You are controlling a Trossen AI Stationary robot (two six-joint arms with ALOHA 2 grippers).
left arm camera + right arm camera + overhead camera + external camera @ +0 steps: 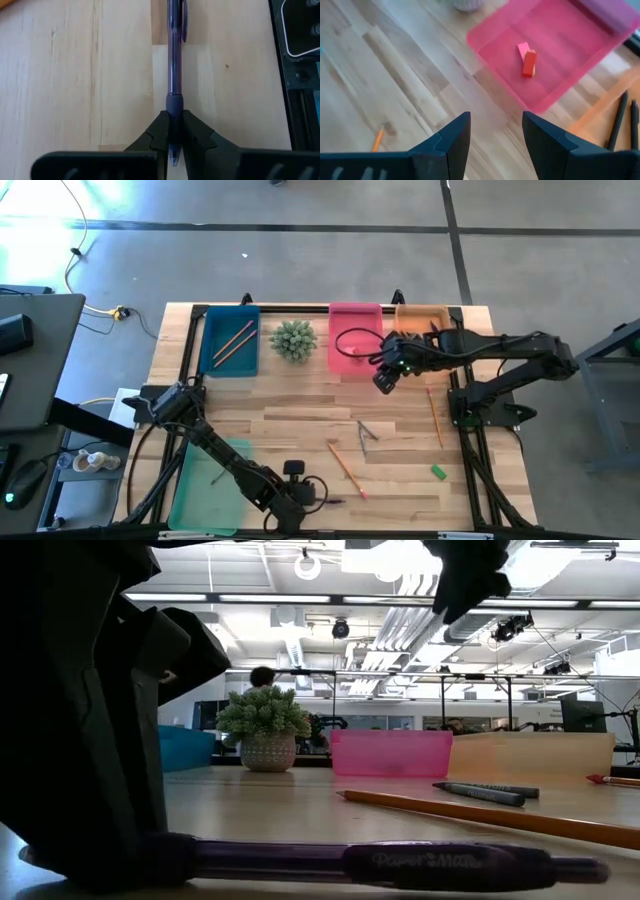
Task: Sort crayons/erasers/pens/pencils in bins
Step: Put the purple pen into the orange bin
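Note:
A dark purple pen (174, 60) lies on the wood by the table's near edge (335, 500). My left gripper (174, 119) is shut on one end of it. In the low view the pen (400, 862) lies flat beside the dark left gripper (90, 740). My right gripper (496, 125) hangs open and empty above the table (383, 383), just near of the pink bin (580, 55). That bin holds a pink eraser and a red eraser (529, 62). Pens (620, 112) lie in the orange bin (420, 318). My left gripper pinches the pen's dark grip sleeve (174, 102), close to the tip end, between its two fingers (159, 131). The fingers slant down from the table's left. The pen runs straight on away from them, and its length rests on the table.
The blue bin (230, 340) at the far left holds pencils, and a potted plant (293, 340) stands beside it. The light green bin (210, 480) sits near left. Two loose pencils (345, 468) (435, 415), grey crayons (365, 432) and a green eraser (438, 472) lie on the table.

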